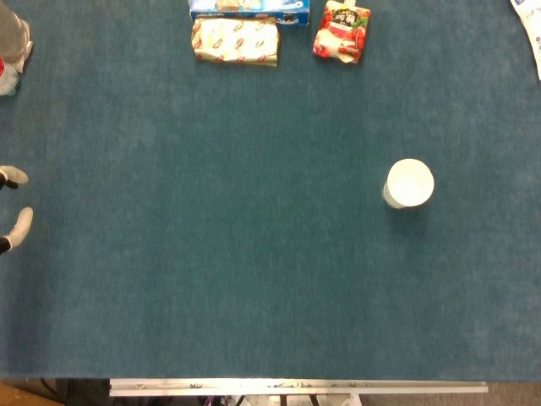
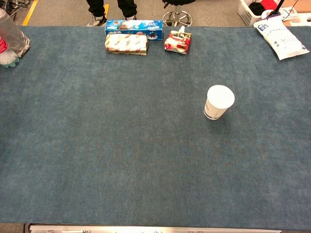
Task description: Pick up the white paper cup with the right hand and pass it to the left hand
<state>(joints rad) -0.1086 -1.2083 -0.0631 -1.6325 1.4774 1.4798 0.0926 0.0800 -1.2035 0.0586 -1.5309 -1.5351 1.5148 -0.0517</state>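
Observation:
The white paper cup (image 1: pixel 409 183) stands upright on the blue table cloth, right of centre, and nothing touches it. The chest view shows the same cup (image 2: pixel 218 102) alone. Only the white fingertips of my left hand (image 1: pixel 14 211) reach in at the far left edge of the head view. They are spread apart with nothing between them, far from the cup. My right hand is in neither view.
Along the far edge lie a blue snack box (image 2: pixel 133 24), a cream snack pack (image 2: pixel 126 43) and a red pouch (image 2: pixel 178 41). A plastic bottle (image 2: pixel 9 41) stands at the far left, and a white bag (image 2: pixel 282 36) lies at the far right.

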